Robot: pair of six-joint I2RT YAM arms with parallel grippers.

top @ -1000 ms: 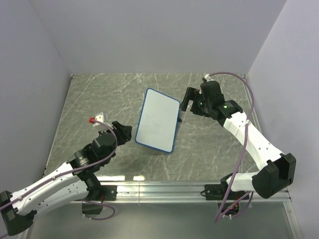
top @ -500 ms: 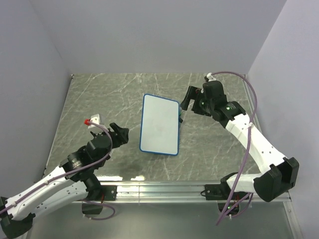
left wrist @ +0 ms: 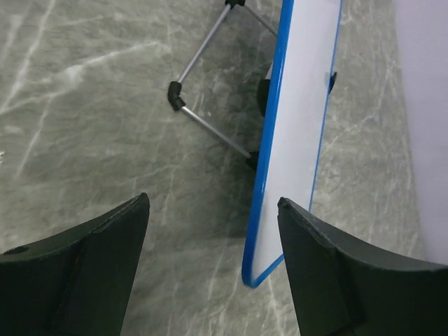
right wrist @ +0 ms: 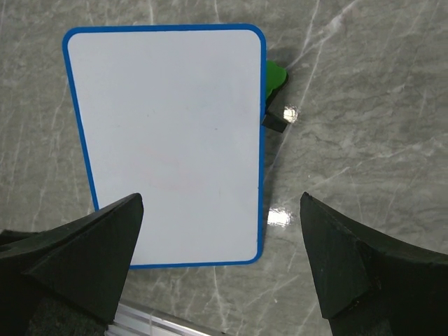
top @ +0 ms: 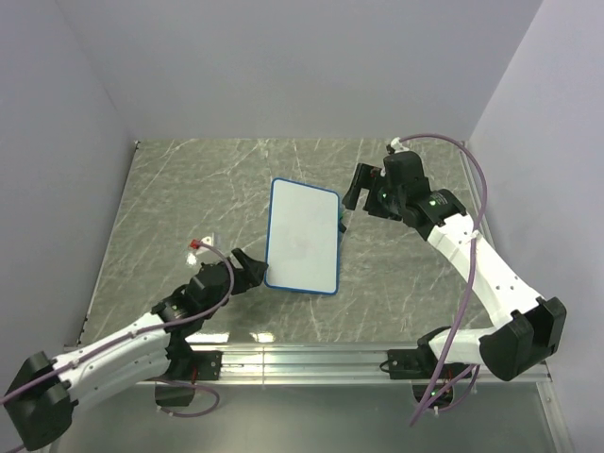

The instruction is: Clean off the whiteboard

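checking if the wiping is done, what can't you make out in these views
Whiteboard: any leftover marks too faint to tell in the right wrist and top views; left wrist sees it nearly edge-on.
Green eraser: mostly hidden behind the board's edge, right wrist view.
Wire stand: top cut off by the left wrist frame edge.
Red-tipped item: too small to identify, top view.

In the top view the whiteboard (top: 302, 236) stands propped mid-frame, splitting the counter (top: 179, 184). Bare marble lies open at upper left and across the top. Its wire stand (left wrist: 210, 127) fills the space behind it, and a green eraser (right wrist: 274, 75) crowds its right edge.
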